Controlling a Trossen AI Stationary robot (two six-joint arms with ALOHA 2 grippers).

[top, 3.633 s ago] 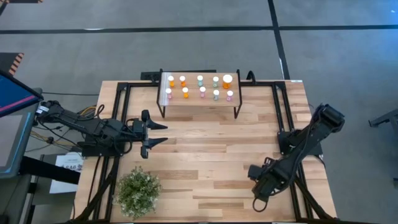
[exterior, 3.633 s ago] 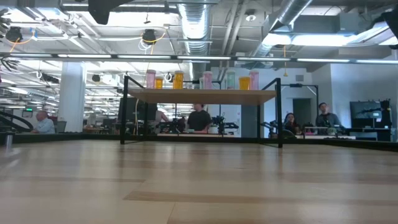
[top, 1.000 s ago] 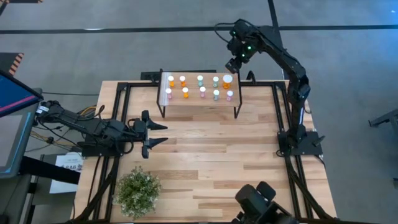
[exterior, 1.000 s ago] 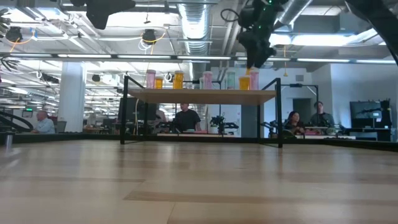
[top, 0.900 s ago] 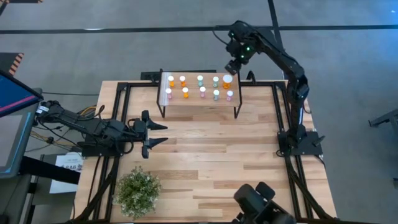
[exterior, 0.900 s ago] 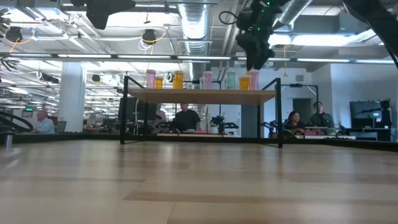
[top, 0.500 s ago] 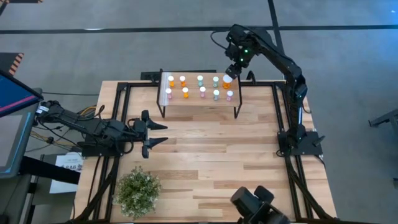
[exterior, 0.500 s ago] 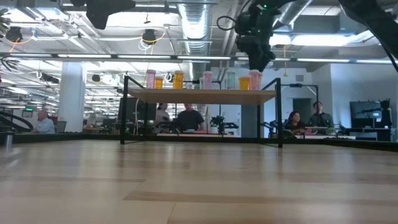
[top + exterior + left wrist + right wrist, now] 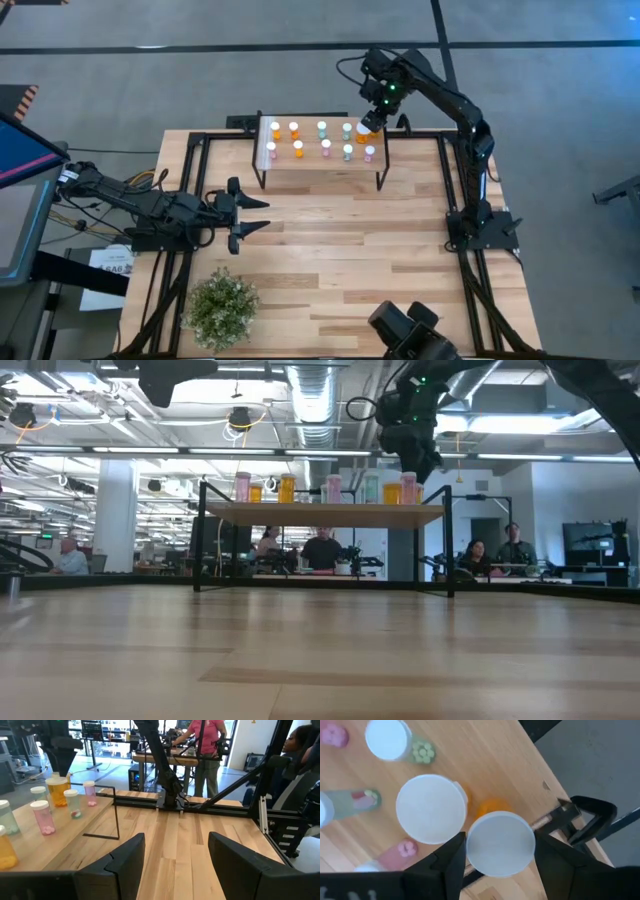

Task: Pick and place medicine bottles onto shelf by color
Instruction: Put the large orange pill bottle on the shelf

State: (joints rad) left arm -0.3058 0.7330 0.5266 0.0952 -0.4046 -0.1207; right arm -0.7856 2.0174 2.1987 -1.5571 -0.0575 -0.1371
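Observation:
The light-wood shelf stands at the table's far edge with two rows of white-capped orange, pink and pale green bottles upright on it. My right gripper hangs over the shelf's right far corner, shut on a white-capped orange bottle. That bottle is right beside the larger orange bottle. My left gripper waits open and level at the table's left side, holding nothing. In the high view the right gripper partly hides the held bottle. My right gripper pinches the orange bottle at its white cap, one finger on each side. The fingers come from above, pointing down. The bottle is upright below them over the shelf board; whether its base touches the board I cannot tell.
A bushy green plant sits at the near left of the table. Black frame rails run around the tabletop. A dark device shows at the near edge. People stand in the room behind.
My right gripper, shut on the orange bottle, has come up and away from the table's near edge, from the table's near right to over the shelf's far right corner, close beside the larger orange bottle.

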